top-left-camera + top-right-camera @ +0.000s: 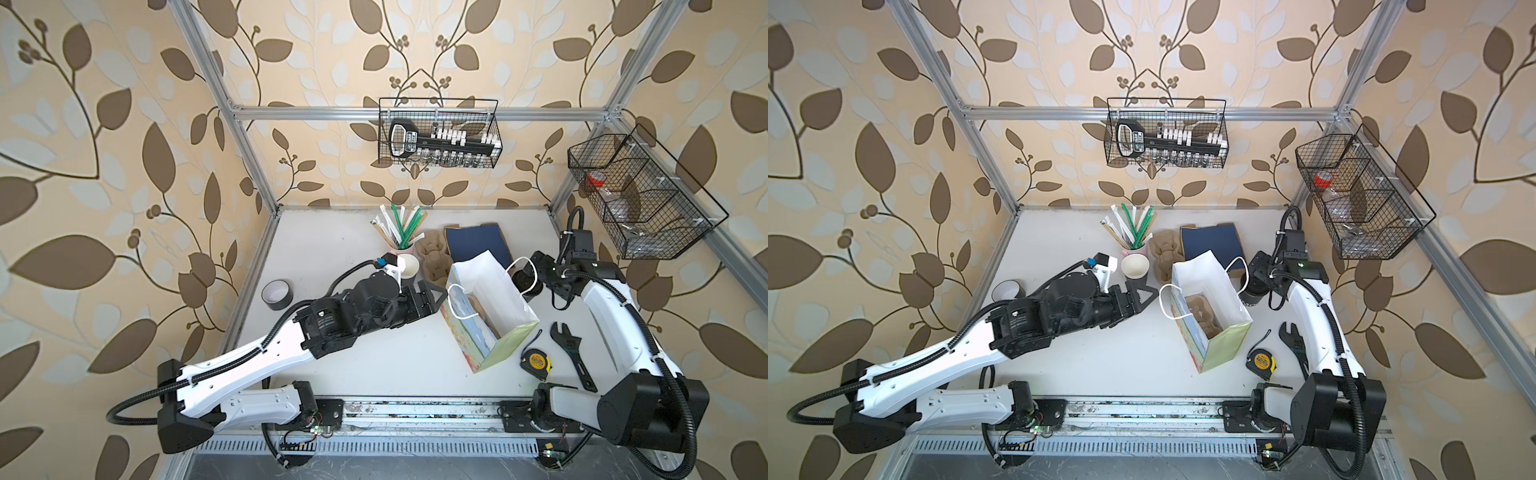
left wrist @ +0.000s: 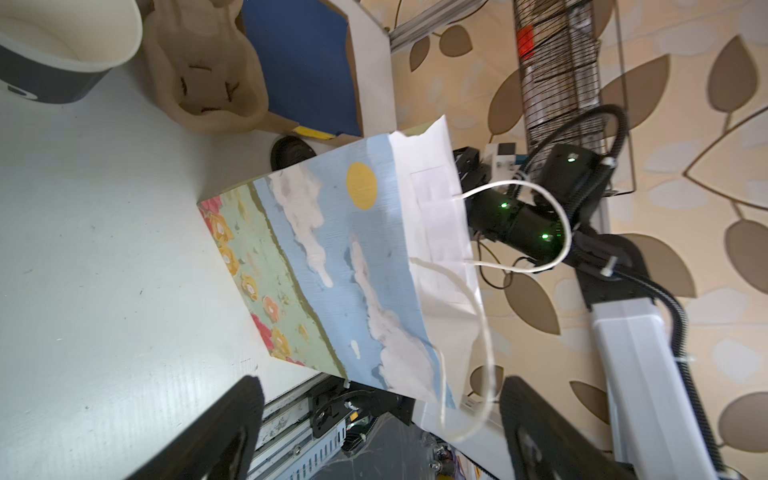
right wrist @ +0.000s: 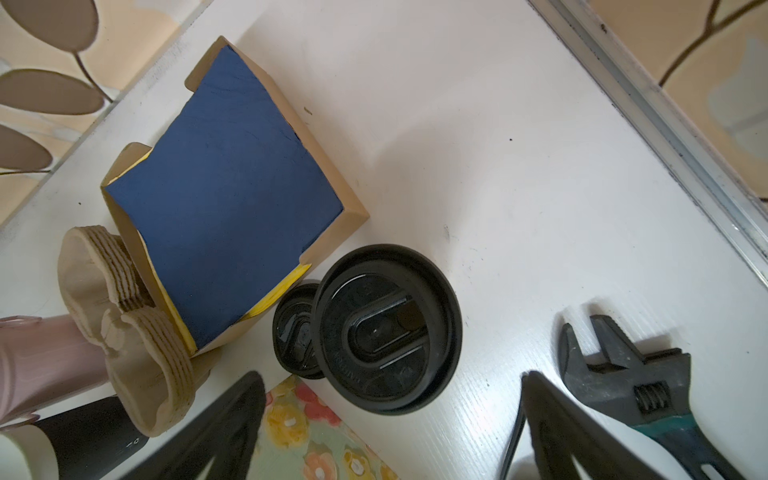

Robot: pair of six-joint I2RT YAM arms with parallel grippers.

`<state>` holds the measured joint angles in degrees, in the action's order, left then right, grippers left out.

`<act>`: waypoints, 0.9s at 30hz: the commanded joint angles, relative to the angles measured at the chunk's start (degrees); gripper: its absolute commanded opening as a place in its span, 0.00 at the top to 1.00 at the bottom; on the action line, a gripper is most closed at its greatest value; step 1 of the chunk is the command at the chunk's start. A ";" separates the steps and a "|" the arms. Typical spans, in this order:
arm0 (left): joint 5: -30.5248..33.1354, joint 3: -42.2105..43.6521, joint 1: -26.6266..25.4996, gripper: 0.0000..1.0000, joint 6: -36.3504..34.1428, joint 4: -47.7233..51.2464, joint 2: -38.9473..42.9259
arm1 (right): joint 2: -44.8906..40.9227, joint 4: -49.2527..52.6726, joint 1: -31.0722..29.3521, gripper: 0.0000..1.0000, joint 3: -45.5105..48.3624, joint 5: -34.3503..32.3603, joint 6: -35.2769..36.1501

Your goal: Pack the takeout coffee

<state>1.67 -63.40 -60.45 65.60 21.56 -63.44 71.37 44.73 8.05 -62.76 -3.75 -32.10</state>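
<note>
Two takeout cups, neither in the bag yet.
At the left, the left gripper hangs spread wide and empty, near the unlidded black cup. In the middle the paper gift bag stands open with a pulp carrier inside. Just beyond it the lidded black cup stands on the table, the right gripper poised above, its fingers wide apart and gripping nothing. By my reading the carrier is packed and one cup is lidded; loading both cups remains.
</note>
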 commanded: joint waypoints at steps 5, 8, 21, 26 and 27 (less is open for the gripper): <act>-2.51 -5.17 -0.55 0.17 0.23 -2.87 -4.82 | -1.89 -0.33 0.16 0.03 0.68 1.02 0.12; -0.98 -4.49 -0.72 0.19 0.37 -3.33 -3.64 | -1.83 -0.38 0.19 0.03 0.80 1.37 0.10; 2.41 -1.54 -1.43 0.14 1.63 -5.47 0.83 | -2.42 -1.52 0.13 0.04 1.66 3.03 -0.06; 0.54 -5.51 -2.35 0.17 1.02 -4.96 -4.19 | -2.97 -1.83 0.12 0.04 2.10 3.27 0.10; 0.53 -6.02 -2.48 0.21 0.97 -4.62 -5.01 | -2.96 -1.84 0.16 0.04 2.06 3.31 0.10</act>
<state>2.96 -65.49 -62.22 66.50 17.96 -67.29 69.54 43.27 8.05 -61.49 -1.21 -32.08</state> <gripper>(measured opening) 0.805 0.961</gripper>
